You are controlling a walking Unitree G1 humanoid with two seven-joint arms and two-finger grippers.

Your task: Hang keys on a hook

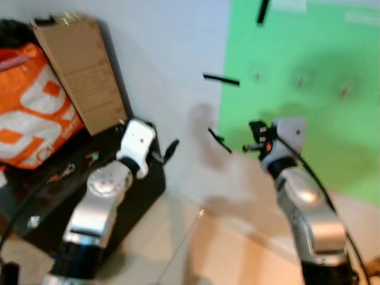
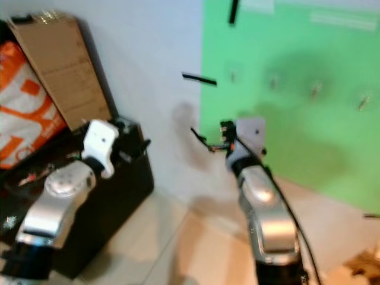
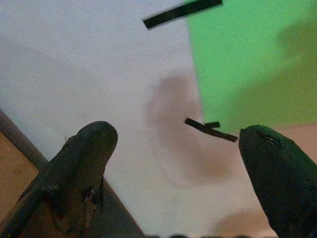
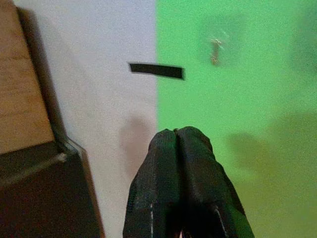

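at frame centre, your right gripper (image 4: 178,163) was pressed closed, raised toward the green panel (image 1: 309,89) | hooks (image 4: 215,52) upper right | keys unseen | left gripper (image 3: 173,163) spread wide, moving

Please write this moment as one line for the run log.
left gripper: open, raised facing white wall | right gripper: shut, raised toward green wall panel | small metal hooks: bare | keys: cannot tell

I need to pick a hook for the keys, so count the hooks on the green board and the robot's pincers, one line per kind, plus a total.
hooks: 4
pincers, left pincer and right pincer: 2
Total: 6
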